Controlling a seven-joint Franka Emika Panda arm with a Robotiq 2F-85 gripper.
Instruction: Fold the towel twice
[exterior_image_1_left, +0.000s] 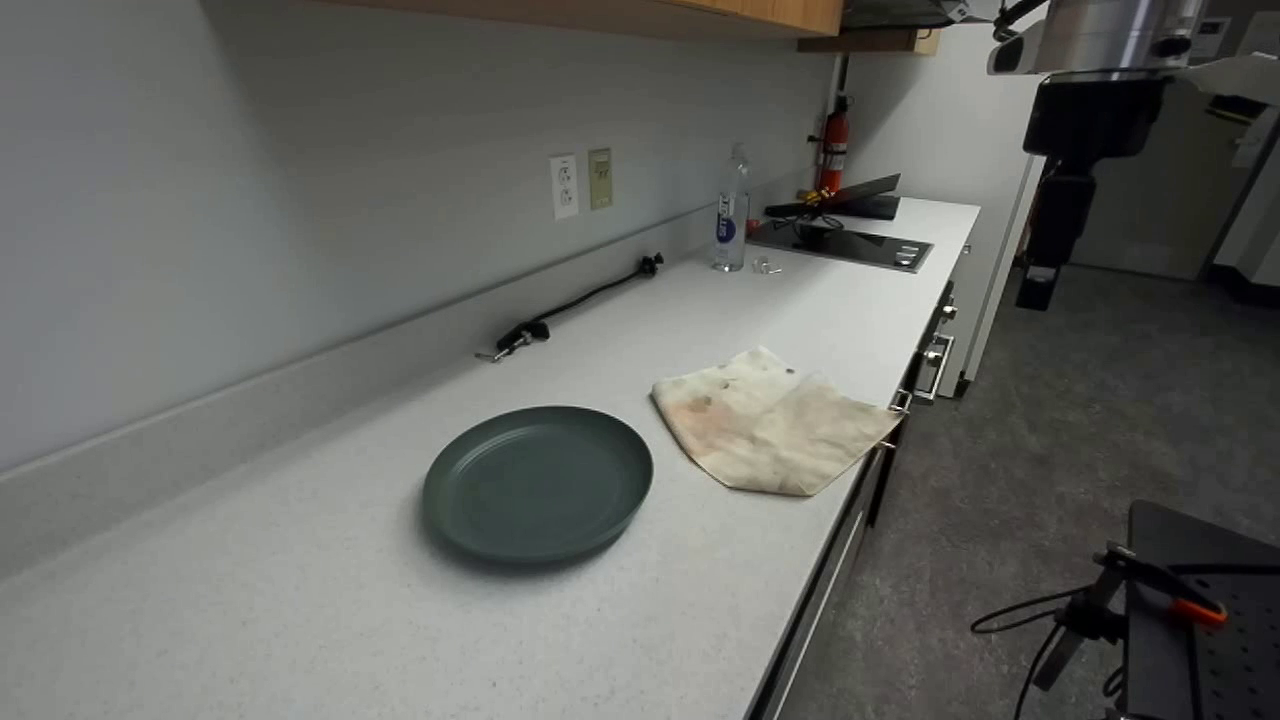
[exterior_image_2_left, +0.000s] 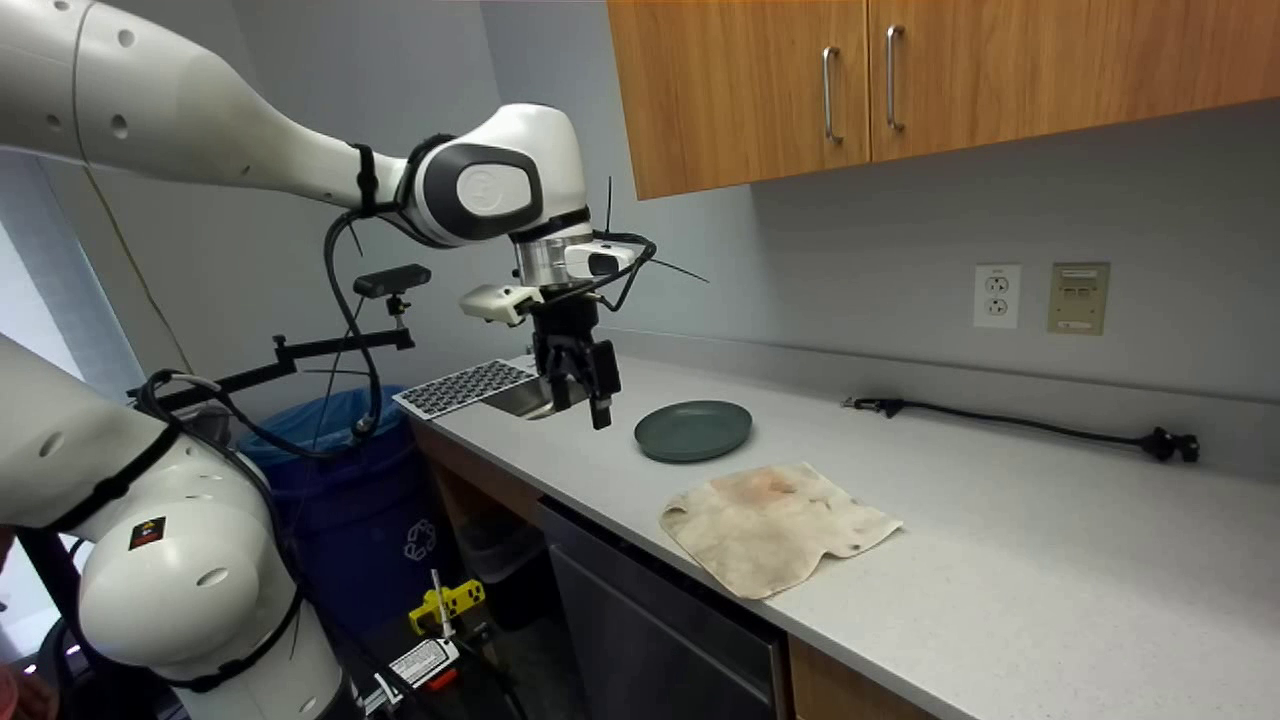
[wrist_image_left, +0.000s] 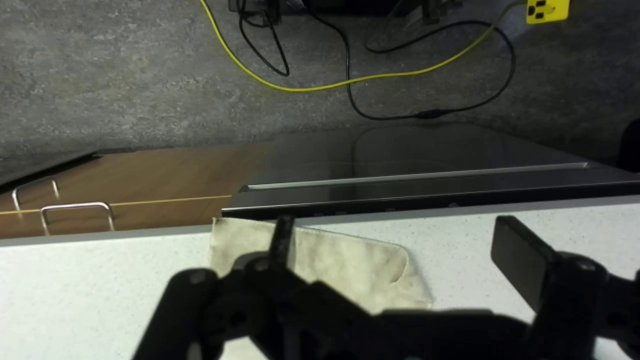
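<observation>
End effector (wrist_image_left: 397, 240) spread wide, empty; best pinch the towel (exterior_image_2_left: 770, 530) by one corner, then fold it low and flat

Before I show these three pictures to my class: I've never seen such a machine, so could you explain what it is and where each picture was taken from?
The machine is a white robot arm: a long jointed limb with a black gripper for a hand. Two pictures come from cameras outside the robot, looking at the kitchen counter from different places. The remaining one comes from a camera on the arm's wrist, so the gripper's fingers loom large in it.

On the counter lies a beige, stained towel, reaching the counter's edge. Near it sits a dark green plate. Farther back lies a thin black cord or rod, and an exterior view also shows a clear bottle.

Nothing is held: the gripper hangs in the air, open, clear of the towel.
</observation>
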